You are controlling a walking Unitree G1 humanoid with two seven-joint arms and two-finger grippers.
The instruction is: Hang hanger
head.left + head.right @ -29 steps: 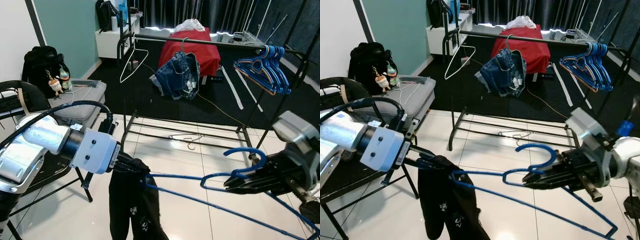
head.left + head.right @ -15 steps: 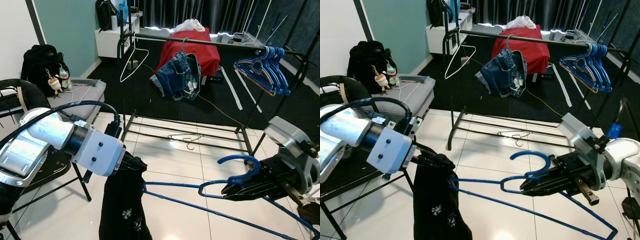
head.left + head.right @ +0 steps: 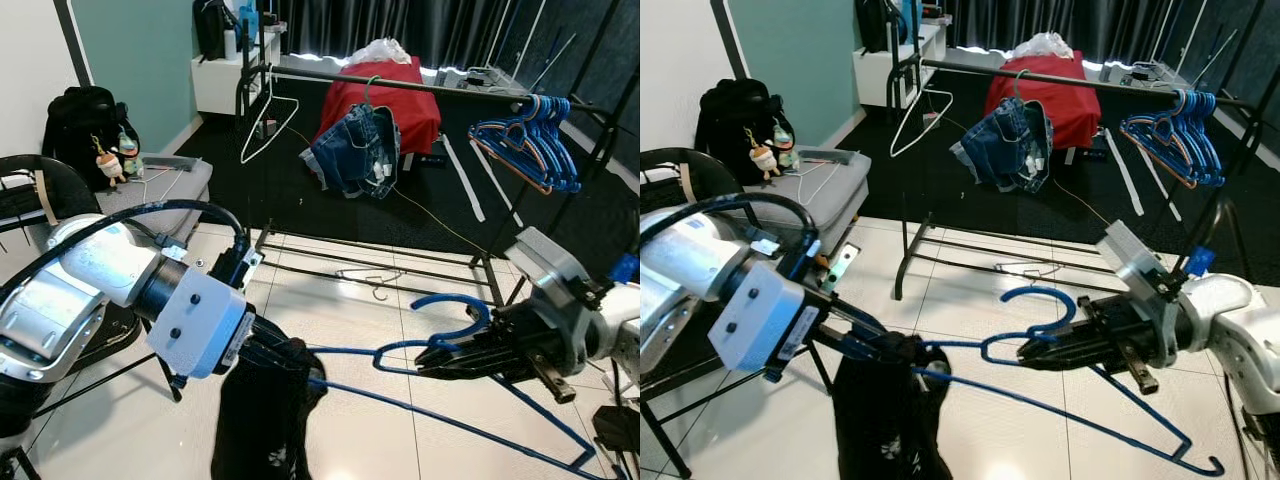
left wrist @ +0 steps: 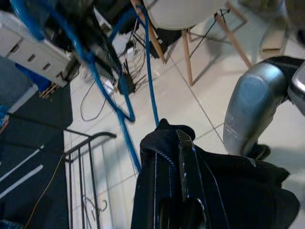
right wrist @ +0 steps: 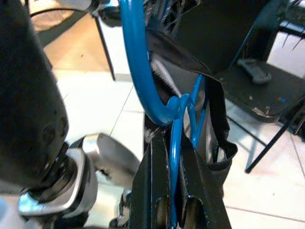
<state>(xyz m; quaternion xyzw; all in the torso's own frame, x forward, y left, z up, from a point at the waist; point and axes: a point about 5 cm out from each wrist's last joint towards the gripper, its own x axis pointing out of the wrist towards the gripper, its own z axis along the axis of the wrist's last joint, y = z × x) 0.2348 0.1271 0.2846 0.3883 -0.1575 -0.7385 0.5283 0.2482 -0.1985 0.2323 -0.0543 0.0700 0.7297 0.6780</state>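
The blue hanger [image 3: 420, 350] is held low over the tiled floor [image 3: 340, 310], well short of the rack [image 3: 420, 90]; the right gripper [image 3: 440, 358] is clamped on its neck just below the hook, as the right wrist view confirms, the wire running between the closed fingers [image 5: 157, 171]. The left gripper [image 3: 865, 345] is pinched on a black garment [image 3: 880, 420], which is draped over the hanger's left end and hangs down toward the floor; the left wrist view shows the cloth bunched around the fingers [image 4: 186, 157].

Judgement: the hanger is loaded and carried between both arms, but not yet hung; the rail, already bearing a jeans item [image 3: 355, 150], a white hanger [image 3: 262, 125] and a cluster of blue hangers [image 3: 535, 140], is above the rack's floor frame.

Risks:
- the garment sits on one end only; if the left gripper lets go early, it may slide off the sloping arm;
- the grip is on thin wire; the hanger may swivel under the lopsided load, turning the hook away from the rail;
- the hanging cloth may catch on the chair [image 3: 40, 200] beside the left arm;
- a hanger [image 3: 365, 275] lying on the floor by the rack may hamper footing on approach.
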